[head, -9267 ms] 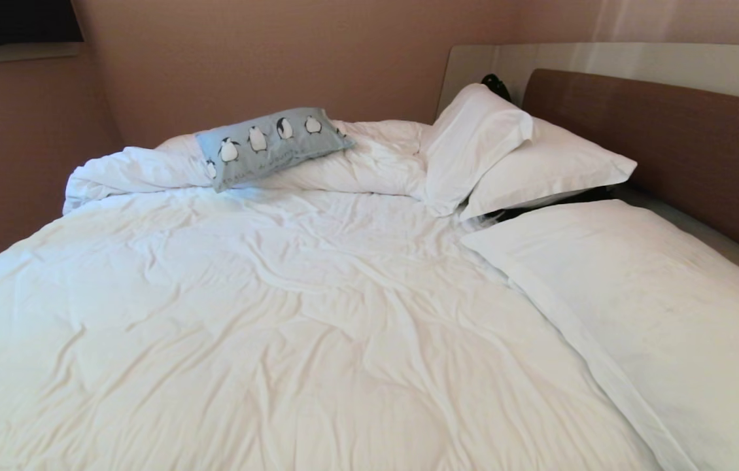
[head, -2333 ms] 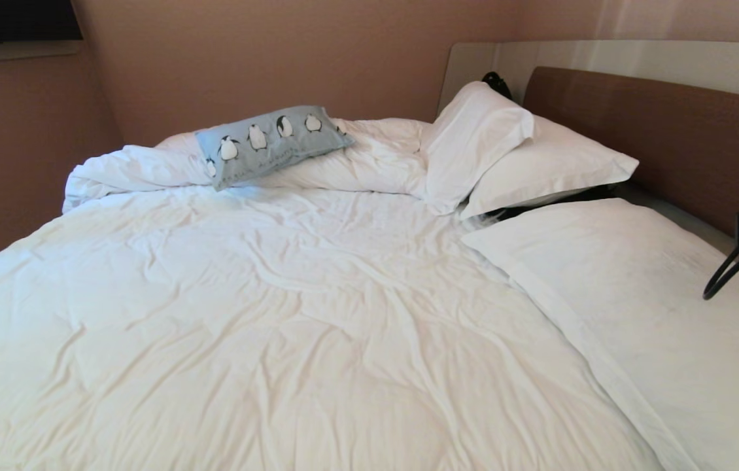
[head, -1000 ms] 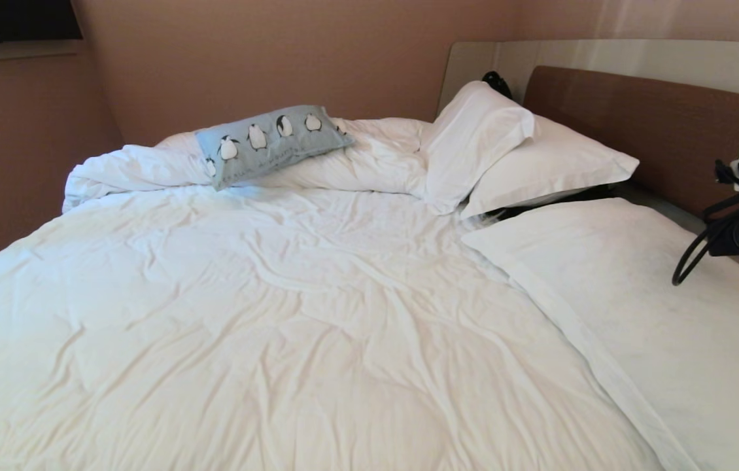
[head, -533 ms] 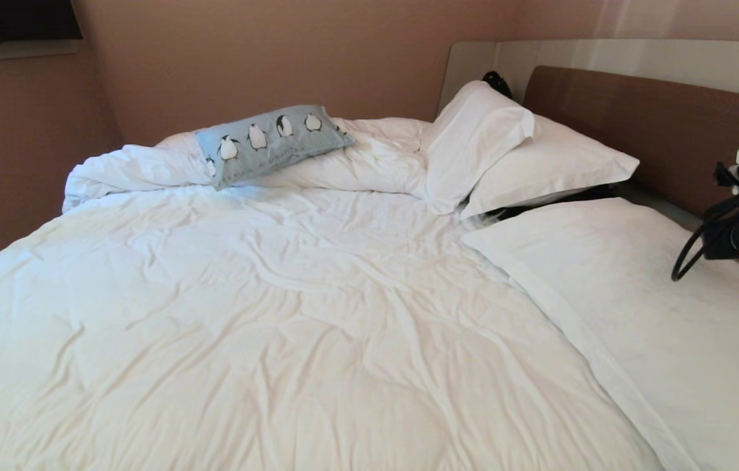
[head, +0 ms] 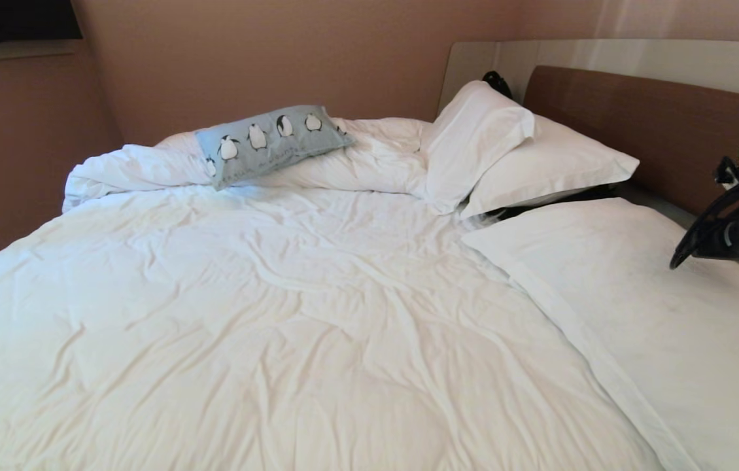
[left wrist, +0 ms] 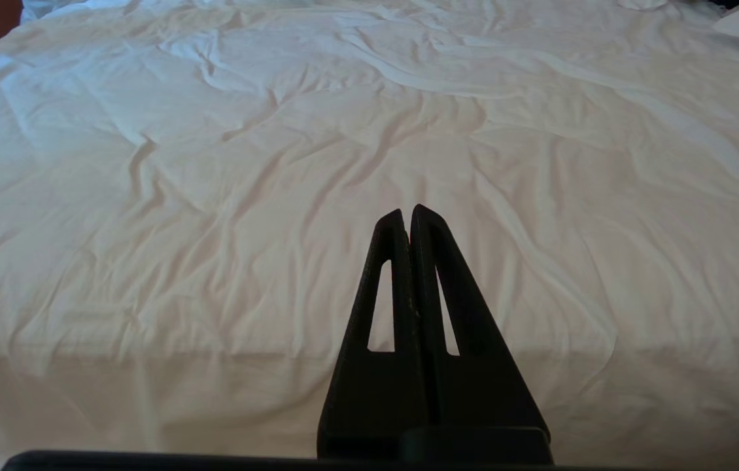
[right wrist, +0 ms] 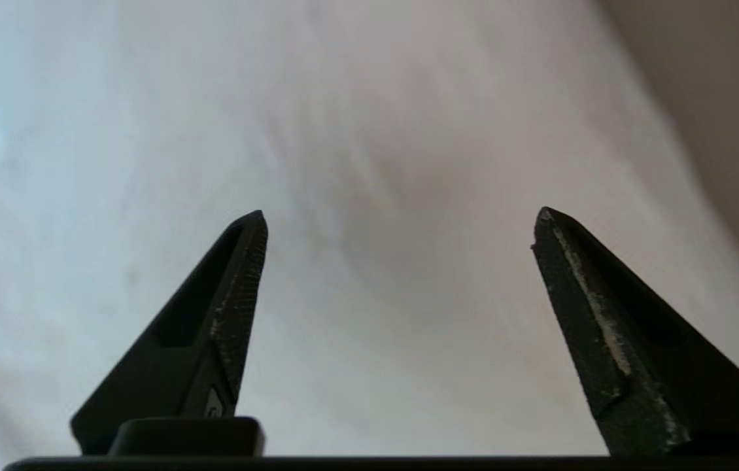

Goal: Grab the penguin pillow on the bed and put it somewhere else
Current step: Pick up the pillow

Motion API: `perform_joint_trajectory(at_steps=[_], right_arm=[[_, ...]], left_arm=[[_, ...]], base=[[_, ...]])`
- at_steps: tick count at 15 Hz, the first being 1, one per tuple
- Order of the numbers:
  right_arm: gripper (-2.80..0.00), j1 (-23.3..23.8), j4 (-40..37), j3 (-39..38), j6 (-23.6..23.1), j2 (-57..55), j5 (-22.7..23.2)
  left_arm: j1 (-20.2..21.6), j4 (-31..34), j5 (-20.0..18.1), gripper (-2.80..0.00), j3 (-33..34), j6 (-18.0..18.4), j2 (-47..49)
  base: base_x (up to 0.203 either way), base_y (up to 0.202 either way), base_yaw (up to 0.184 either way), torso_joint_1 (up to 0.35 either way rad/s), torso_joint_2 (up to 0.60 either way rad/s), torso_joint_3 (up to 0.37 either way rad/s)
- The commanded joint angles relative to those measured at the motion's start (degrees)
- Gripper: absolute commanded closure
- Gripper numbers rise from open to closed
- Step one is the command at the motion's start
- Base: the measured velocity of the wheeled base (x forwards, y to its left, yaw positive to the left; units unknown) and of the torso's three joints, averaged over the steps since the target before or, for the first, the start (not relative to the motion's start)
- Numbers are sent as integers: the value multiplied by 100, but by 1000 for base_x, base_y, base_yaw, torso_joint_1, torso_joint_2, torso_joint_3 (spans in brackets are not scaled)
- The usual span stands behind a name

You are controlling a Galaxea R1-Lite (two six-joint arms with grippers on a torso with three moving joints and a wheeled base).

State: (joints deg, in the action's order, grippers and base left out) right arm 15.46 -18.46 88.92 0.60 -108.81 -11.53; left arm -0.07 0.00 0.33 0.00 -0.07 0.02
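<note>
Head view: the bed (head: 278,314) fills most of the scene, covered by a rumpled white duvet (head: 245,340). The penguin pillow (head: 271,145) lies at the far left part of the bed, resting on a bunched roll of duvet close to the wall, tilted with its right end higher. Two white pillows (head: 507,147) are stacked against the brown headboard (head: 657,131) at the far right, and a third, larger white pillow (head: 657,314) lies flat along the near right side.

Right arm: its black body and looped cable (head: 729,229) enter at the right edge of the head view, above the large white pillow and in front of the headboard, well apart from the penguin pillow. The right pincer (right wrist: 399,222) shows in the right wrist view with both fingers spread wide; nothing lies between them, and only white bedding is seen beyond them.

Left arm: it is not in the head view. The left wrist view shows the left pincer (left wrist: 409,212) with its two fingers pressed together, empty, pointing across the duvet near the front edge of the bed.
</note>
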Motion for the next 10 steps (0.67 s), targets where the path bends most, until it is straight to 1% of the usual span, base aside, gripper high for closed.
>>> perform_joint_trajectory(at_steps=[1, 4, 5, 8, 10], right_arm=[[-280, 102, -524, 22, 9, 35, 1508], [-280, 338, -600, 29, -48, 30, 2482], [-280, 377, -608, 21, -59, -9, 2645], [-280, 418, -560, 8, -200, -155, 2893], [-280, 422, -534, 40, -300, -305, 2936]], left_arm=[[-1, 0, 2, 0, 0, -1, 6], [-1, 0, 2, 0, 3, -1, 6], [-1, 0, 2, 0, 0, -1, 0], [-1, 0, 2, 0, 5, -1, -2], [-1, 0, 2, 0, 0, -1, -2]], base=[[0, 0, 0, 0, 0, 0], [0, 0, 0, 0, 0, 0], [0, 0, 0, 0, 0, 0], [0, 0, 0, 0, 0, 0], [0, 0, 0, 0, 0, 0]])
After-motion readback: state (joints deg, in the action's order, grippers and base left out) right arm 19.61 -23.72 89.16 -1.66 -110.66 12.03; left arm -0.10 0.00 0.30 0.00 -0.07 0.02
